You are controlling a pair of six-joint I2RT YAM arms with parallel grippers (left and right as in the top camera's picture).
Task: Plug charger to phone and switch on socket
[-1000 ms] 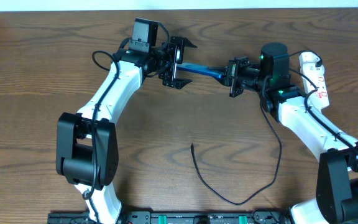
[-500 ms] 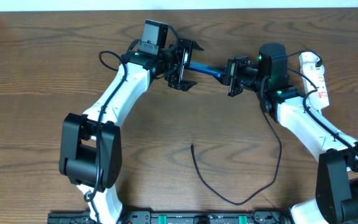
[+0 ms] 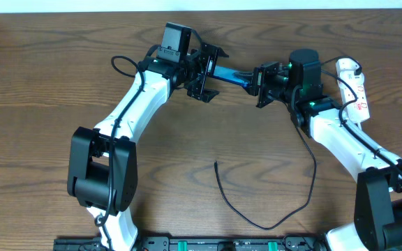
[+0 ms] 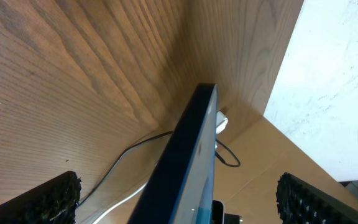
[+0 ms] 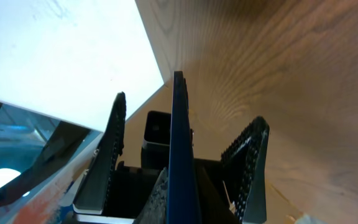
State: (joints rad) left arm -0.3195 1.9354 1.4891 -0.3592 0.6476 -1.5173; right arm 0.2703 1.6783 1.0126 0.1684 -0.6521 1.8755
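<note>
The left claw (image 3: pixel 213 72) is spread wide around the left end of the phone (image 3: pixel 234 77), its pads (image 4: pixel 55 196) clear of both faces. The phone stands on edge between the two arms. Below it, the charger (image 3: pixel 267 228) lies in a loose curve on the table (image 3: pixel 47 104). The right claw (image 3: pixel 258 85) grasps the phone's right end. The socket (image 3: pixel 356 90) lies at the far right.

The left tool's (image 4: pixel 178 183) fingers (image 4: pixel 51 198) stood wide apart, the phone (image 4: pixel 188 155) running edge-on between them, touching neither. Past its far end, a small white object (image 4: pixel 222 122) and a thin dark cable (image 4: pixel 132 145) lay on the table (image 4: pixel 73 81).
</note>
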